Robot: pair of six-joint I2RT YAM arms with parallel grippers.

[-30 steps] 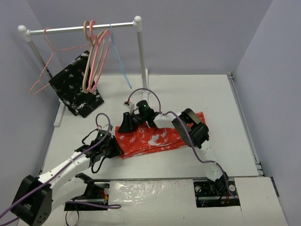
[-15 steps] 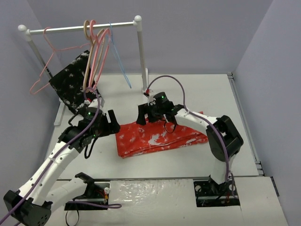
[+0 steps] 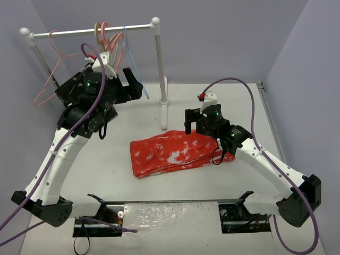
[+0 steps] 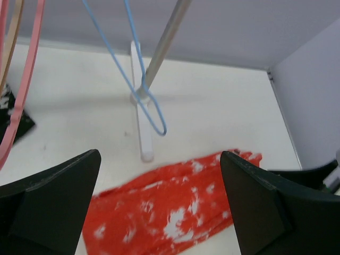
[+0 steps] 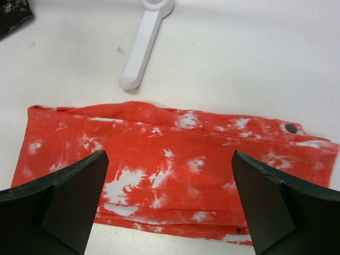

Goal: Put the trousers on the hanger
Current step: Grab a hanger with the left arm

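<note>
Beyond trousers [image 3: 175, 152], white rack foot [image 3: 164, 114]

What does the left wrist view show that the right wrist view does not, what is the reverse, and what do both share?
Only the left wrist: the light-blue wire hanger, a pink hanger to its left, and the rack's upright pole.
Only the right wrist: a dark snap near the right end of the trousers.
Both: the trousers lying flat, the rack's white foot, and a corner of a black speckled garment.
</note>
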